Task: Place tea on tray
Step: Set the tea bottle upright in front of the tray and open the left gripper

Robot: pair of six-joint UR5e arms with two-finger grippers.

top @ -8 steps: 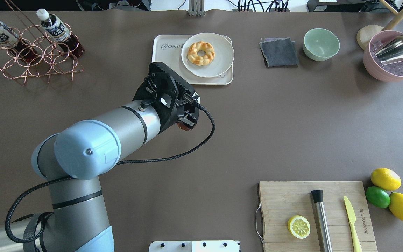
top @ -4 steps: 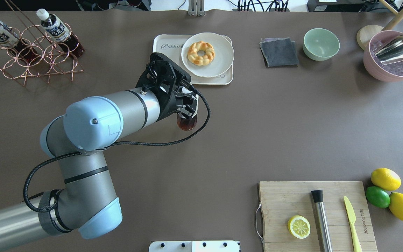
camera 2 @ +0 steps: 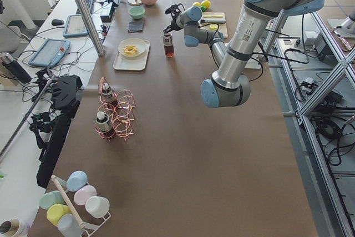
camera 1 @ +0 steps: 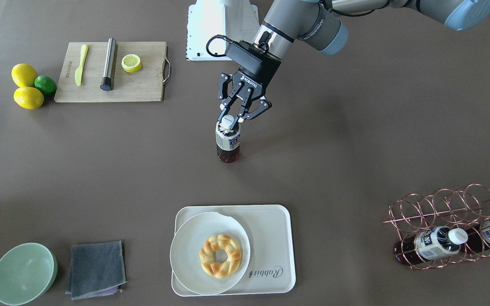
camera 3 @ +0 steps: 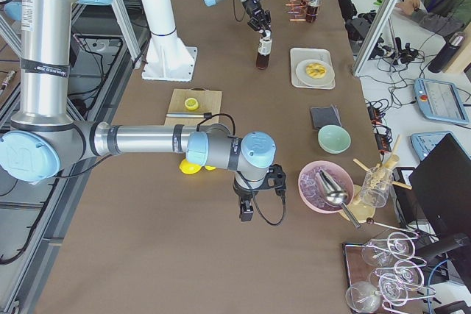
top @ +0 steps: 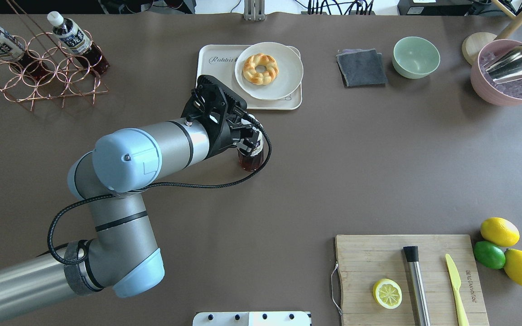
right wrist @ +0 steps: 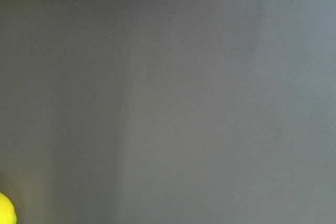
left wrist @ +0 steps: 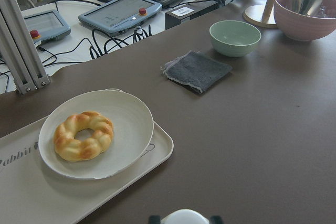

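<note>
My left end effector (camera 1: 229, 120) pinches the tea (camera 1: 228, 144) by its white cap, upright with open bench (camera 1: 355, 140) around it, short of the tray (camera 1: 270, 229), so I should keep it vertical and aim for the bare strip beside the plate (camera 1: 183, 255)

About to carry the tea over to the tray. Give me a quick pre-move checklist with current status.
1. Grip: left gripper closed on the top of the tea: ok.
2. Tea upright: ok.
3. Tea lifted off the table enough to clear the rim of the tray: cannot tell.
4. Bare tray area beside the plate: ok, but narrow.
5. Nothing standing between tea and tray: ok.
6. Other arm: right gripper far off, near the lemons: ok.
</note>
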